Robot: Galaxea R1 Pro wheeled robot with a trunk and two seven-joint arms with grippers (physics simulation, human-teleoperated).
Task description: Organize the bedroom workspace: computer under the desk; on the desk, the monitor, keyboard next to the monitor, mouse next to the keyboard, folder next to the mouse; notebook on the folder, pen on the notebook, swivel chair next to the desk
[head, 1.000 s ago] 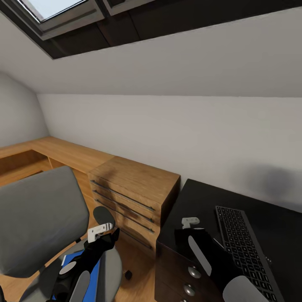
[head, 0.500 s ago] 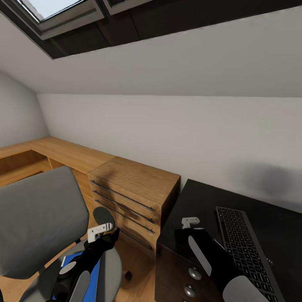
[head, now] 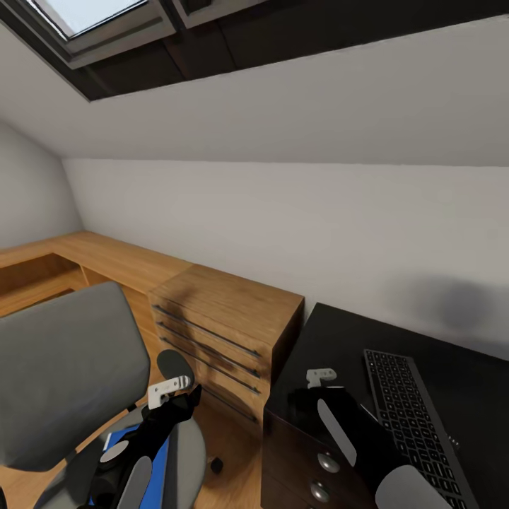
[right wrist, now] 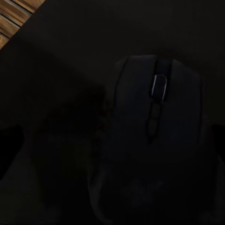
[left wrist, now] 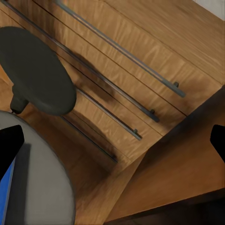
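Between your right gripper's (right wrist: pixel 112 140) fingertips, which show as dark shapes at the two sides of the wrist view, the mouse (right wrist: pixel 152 145) sits on the desk (head: pixel 339 332); the fingers stand wide either side and I cannot tell whether they touch it. Beyond those fingers the keyboard (head: pixel 410 417) lies on the black top. Over the last second almost nothing has shifted, the right wrist only edging slightly, so I judge you are settling the mouse beside the keyboard. Your left gripper (left wrist: pixel 112 136), fingers wide and holding nothing, hangs over the swivel chair (head: pixel 63 367), with the folder (head: pixel 159 459) on the seat below, not yet lifted
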